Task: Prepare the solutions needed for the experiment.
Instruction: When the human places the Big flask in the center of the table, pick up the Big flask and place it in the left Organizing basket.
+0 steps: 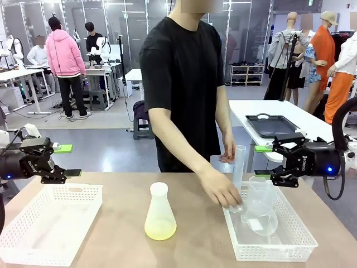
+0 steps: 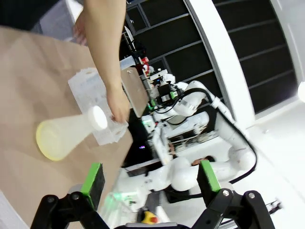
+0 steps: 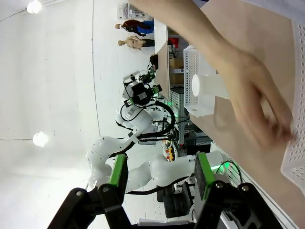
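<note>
Solutions (image 1: 160,229) in flask (image 1: 159,196) between 2 baskets (image 1: 50,223)

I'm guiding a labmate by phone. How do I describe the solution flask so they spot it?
On the tan table, look between the white left basket and right basket. The conical flask stands upright on the tabletop, outside both. It alone holds pale yellow solution; the right basket's labware looks clear.

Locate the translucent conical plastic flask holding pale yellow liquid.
Front view: the flask stands upright mid-table, between the white left basket and white right basket, left of the person's hand.
</note>
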### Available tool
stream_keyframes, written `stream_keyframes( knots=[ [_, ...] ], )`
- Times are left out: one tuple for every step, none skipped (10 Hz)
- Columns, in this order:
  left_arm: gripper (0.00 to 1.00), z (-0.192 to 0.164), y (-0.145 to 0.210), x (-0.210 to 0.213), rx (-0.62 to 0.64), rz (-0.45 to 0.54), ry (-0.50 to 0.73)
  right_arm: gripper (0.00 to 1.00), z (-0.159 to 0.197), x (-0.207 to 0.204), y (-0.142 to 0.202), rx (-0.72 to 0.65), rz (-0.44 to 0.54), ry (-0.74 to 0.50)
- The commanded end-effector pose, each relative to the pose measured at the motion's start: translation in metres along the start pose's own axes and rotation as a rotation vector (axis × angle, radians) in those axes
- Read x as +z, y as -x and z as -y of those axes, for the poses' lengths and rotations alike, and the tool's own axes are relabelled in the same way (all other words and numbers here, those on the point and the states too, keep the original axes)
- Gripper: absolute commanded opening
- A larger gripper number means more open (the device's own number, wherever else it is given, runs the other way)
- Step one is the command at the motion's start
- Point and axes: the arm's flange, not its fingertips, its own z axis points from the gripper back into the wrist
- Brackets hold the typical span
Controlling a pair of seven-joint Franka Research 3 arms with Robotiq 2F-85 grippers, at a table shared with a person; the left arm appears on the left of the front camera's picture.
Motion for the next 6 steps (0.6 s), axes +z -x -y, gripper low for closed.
stream_keyframes(
  knots=[
    [1.0, 0.007, -0.005, -0.001, -0.348, -0.045, -0.153, 0.72, -0.001, 0.0, 0.001, 0.004, -0.001, -0.003],
    [1.0, 0.007, -0.004, -0.004, -0.445, -0.073, -0.165, 0.72, -0.001, 0.0, 0.001, 0.004, -0.001, -0.003],
    [1.0, 0.008, -0.001, -0.007, -0.584, -0.111, -0.176, 0.72, -0.001, 0.0, 0.001, 0.004, -0.001, -0.003],
    [1.0, 0.01, 0.005, -0.011, -0.792, -0.106, -0.234, 0.72, -0.001, 0.0, 0.001, 0.004, -0.001, -0.003],
    [1.0, 0.009, 0.011, -0.016, -0.903, -0.114, -0.346, 0.72, -0.001, 0.0, 0.001, 0.004, -0.001, -0.003],
    [1.0, 0.01, 0.017, -0.02, -0.991, -0.145, -0.382, 0.72, -0.001, 0.0, 0.001, 0.004, -0.001, -0.003]
  ],
)
